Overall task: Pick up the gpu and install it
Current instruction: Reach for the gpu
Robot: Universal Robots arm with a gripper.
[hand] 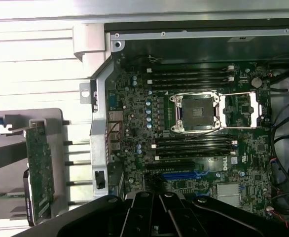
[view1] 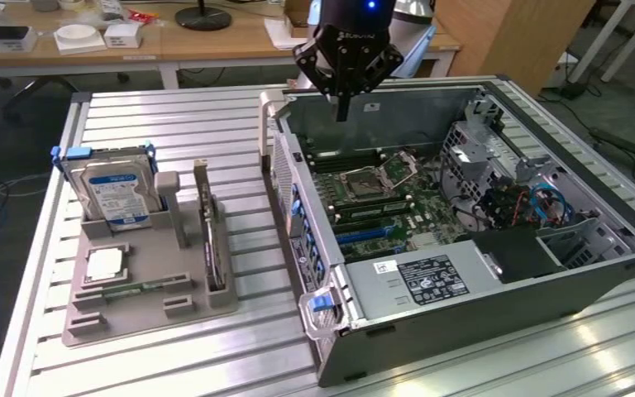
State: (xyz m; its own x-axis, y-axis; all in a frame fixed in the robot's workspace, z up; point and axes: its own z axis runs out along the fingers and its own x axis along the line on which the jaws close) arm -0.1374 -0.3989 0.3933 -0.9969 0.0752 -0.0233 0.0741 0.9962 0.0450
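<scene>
The gripper [view1: 343, 109] hangs over the open computer case [view1: 582, 273], its fingers pressed together and, as far as I can make out, empty. The gpu [view1: 209, 227] stands on edge in the grey holder [view1: 130, 318] beside the case, which leaves its top edge free for grasping.

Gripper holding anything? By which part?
Nothing. The gripper is shut and empty above the open computer case; the gpu stands untouched in the grey holder.
</scene>
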